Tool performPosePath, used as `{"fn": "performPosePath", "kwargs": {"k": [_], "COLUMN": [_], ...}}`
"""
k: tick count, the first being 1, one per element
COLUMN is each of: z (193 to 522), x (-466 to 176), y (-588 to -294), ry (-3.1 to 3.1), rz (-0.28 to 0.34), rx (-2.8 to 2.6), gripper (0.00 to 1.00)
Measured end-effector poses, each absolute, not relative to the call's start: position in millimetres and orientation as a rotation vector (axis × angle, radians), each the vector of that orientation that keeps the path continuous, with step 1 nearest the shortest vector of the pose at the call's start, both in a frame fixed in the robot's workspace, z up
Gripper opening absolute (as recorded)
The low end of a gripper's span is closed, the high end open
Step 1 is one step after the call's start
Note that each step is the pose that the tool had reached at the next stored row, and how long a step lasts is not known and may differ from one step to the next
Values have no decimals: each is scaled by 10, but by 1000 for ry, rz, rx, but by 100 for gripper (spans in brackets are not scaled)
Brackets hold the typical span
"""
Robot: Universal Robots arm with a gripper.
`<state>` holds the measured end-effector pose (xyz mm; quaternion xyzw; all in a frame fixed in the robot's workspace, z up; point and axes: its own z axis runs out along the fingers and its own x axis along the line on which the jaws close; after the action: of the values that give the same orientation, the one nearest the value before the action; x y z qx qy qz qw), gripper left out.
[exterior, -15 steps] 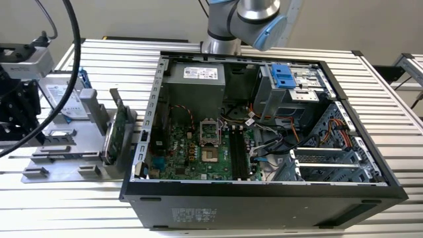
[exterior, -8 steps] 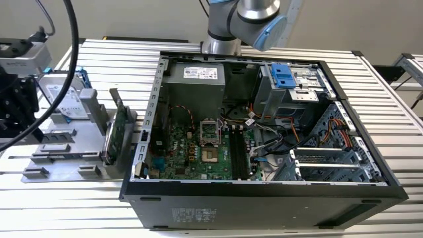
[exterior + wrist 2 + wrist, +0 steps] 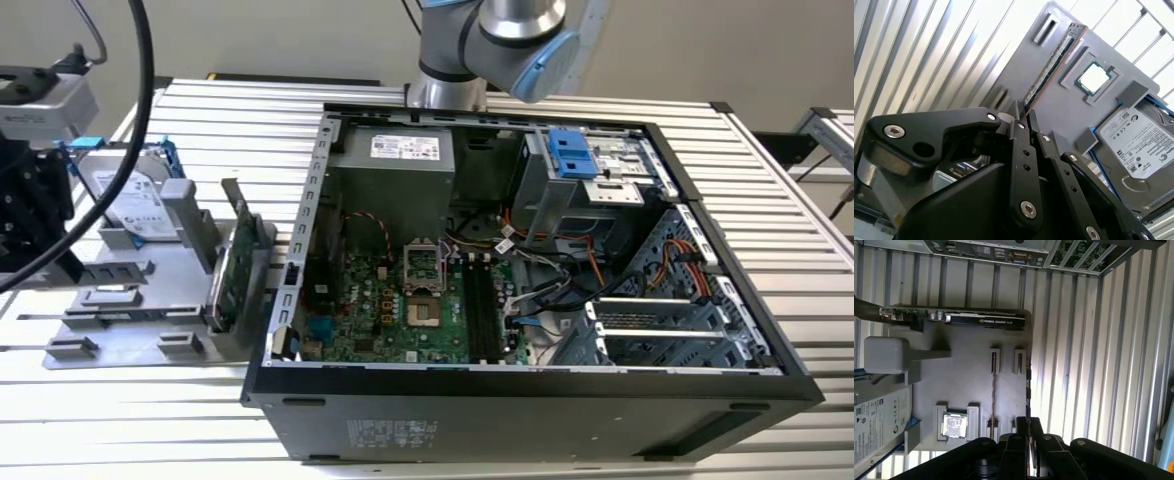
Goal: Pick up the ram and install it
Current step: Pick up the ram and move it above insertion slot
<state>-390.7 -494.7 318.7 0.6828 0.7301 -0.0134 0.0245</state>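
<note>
Pickup stage: the gripper (image 3: 1021,112), nearly closed, apparently pinches the ram (image 3: 1051,65) edgewise in the air above its grey tray (image 3: 1054,125). Installing it calls for a move to the computer.

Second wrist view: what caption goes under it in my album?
The robot's hand pinches one end of the ram above the grey tray, near a processor chip and a hard drive.

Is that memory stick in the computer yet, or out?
Out. The ram hangs in the air over the grey tray, outside the computer case, its near end pinched in the gripper.
</note>
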Motion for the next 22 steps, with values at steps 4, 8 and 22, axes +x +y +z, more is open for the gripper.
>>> {"fn": "performPosePath", "kwargs": {"k": [4,8,22], "z": [3220,3253,3377], "x": [-3907,-3907,-3907], "y": [-4947,-4947,-4947], "ry": [2259,2259,2259], "rz": [-41,-41,-41], "rx": [2112,2112,2112], "gripper": [0,0,0]}}
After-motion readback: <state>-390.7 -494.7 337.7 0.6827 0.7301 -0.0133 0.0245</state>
